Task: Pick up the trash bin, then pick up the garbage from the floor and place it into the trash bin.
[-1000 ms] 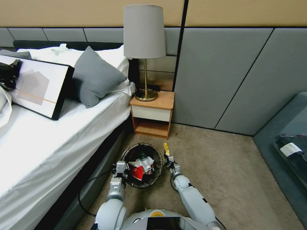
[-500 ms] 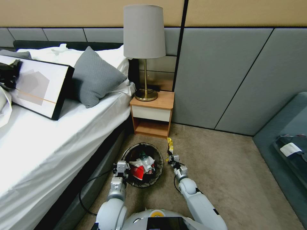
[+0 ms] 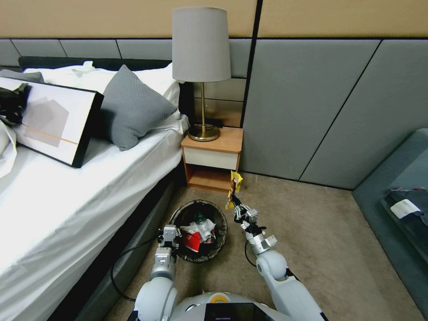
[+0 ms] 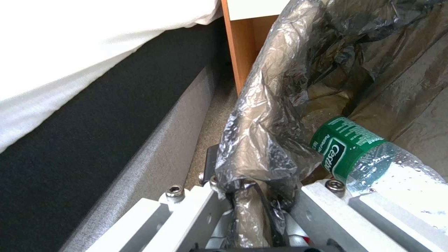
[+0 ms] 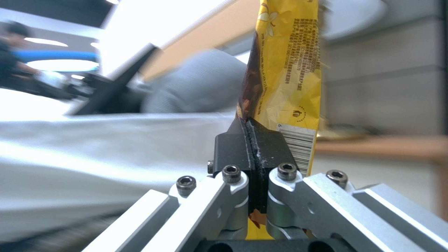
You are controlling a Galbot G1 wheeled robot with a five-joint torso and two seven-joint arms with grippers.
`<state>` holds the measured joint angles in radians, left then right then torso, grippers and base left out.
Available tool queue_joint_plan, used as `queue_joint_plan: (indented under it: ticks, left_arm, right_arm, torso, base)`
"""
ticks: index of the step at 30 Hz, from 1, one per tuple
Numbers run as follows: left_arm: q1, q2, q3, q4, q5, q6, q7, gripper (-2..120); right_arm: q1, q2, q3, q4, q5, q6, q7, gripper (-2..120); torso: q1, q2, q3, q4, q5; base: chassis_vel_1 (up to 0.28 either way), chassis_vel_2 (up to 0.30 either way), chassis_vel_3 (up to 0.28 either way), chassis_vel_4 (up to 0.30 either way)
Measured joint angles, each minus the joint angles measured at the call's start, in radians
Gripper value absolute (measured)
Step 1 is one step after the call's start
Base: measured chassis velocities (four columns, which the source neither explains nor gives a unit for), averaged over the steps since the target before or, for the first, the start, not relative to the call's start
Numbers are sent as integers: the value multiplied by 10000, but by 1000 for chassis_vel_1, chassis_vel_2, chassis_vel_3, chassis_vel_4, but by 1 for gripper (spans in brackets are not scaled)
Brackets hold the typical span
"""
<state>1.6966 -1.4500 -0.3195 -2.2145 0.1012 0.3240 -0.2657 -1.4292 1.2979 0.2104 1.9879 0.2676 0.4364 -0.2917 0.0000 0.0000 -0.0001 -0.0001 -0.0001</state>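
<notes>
A bedroom, hotel-like. A bed with white sheets [image 3: 80,191] carries a grey quilted pillow [image 3: 133,107]. Just beside the bed stands a small wooden nightstand [image 3: 213,156] with a brass-footed, grey-shaded lamp [image 3: 201,67] on top. Grey padded wall panels [image 3: 321,107] rise behind the nightstand, and beige short-pile carpet [image 3: 321,240] spreads before it.

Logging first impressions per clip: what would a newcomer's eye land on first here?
Probably the yellow wrapper, pinched in the right claw and held up beside the trash bin, in front of the nightstand. Next, the bin itself, gripped at its bagged rim by the left claw next to the bed, with a green-labelled bottle inside.
</notes>
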Motion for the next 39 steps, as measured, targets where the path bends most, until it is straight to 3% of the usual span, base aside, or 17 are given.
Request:
queue_joint_plan:
  ticks: [8,17,39]
  left_arm:
    - [-13,-10,95,1,46,0,9,2]
    - [-11,-31,124,6,73,0,16,2]
    - [-139,0,-1,-61,-49,0,5,2]
  right_arm:
    - [-242,-279,-1022,546,-615,-38,-174,0]
    - [-190,-165,-2022,-526,-1195,119,-141,0]
    - [-429,-181,-1659,-1767,-1430,917,-100,0]
  torso:
    - [0,0,0,1,1]
    - [0,0,0,1,0]
    - [0,0,1,0,0]
  base:
    - [0,0,0,0]
    - [0,0,0,0]
    - [0,0,0,0]
